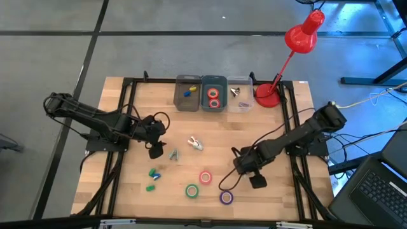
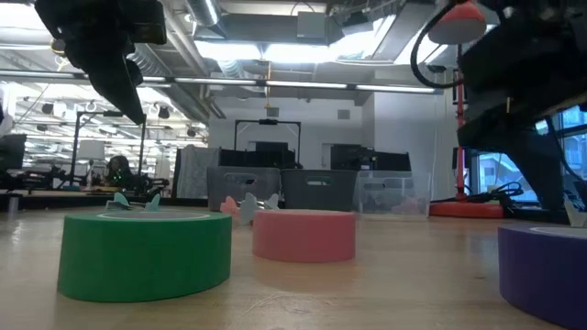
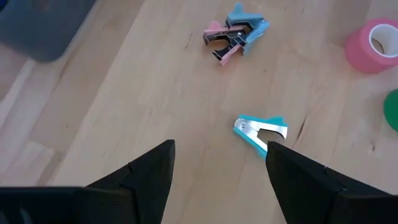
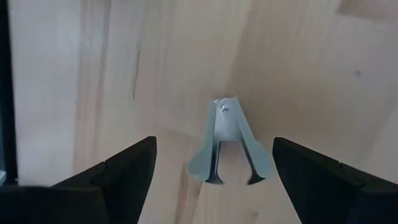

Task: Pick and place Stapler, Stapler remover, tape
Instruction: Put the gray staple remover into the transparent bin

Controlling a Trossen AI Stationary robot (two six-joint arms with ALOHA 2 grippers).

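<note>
Three bins [image 1: 201,81] at the back – blue and yellow bits, two tape rolls [image 1: 213,97], metal clips. Left gripper [image 3: 217,165] spread over a blue staple remover [image 3: 260,131]; right gripper [image 4: 214,163] spread too, pale remover [image 4: 228,141] between. No readable labels.

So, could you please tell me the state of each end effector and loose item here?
Left end effector: open, empty, near blue staple remover.
Right end effector: open, empty, over grey staple remover.
Pink tape: flat on table.
Green tape: flat on table.
Purple tape: flat on table.
Middle bin: holds two tape rolls.
</note>
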